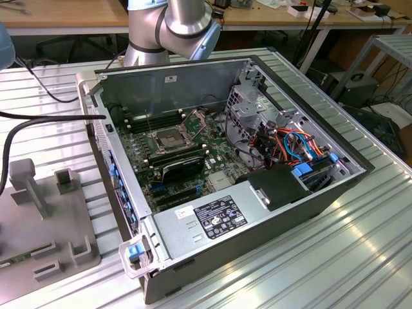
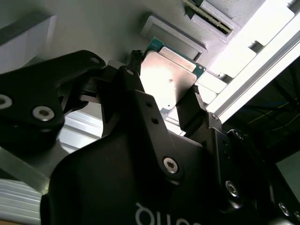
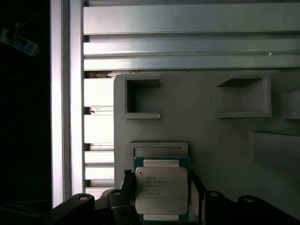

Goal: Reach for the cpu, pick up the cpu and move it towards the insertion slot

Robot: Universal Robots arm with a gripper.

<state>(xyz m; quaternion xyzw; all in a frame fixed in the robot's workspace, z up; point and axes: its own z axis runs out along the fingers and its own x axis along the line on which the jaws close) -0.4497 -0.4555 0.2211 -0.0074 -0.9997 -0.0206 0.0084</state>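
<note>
In both wrist views the cpu [image 3: 161,190] [image 2: 171,79], a square chip with a silver lid on a green board, lies between my black fingers. It sits just below a raised rim of the grey holder plate [image 3: 211,131]. My gripper [image 3: 161,187] [image 2: 164,86] is shut on the cpu, one finger pressed against each side. The insertion slot [image 1: 168,138], a square silver-framed socket with a dark centre, is on the green motherboard inside the open computer case [image 1: 225,193] in the exterior view.
The holder plate carries several raised pockets [image 3: 140,96] and rests on a ribbed aluminium table [image 3: 187,42]. Inside the case are a black finned block [image 1: 183,168], long memory slots, a drive cage [image 1: 251,106] and coloured cables [image 1: 293,145]. The arm's elbow [image 1: 180,22] rises behind the case.
</note>
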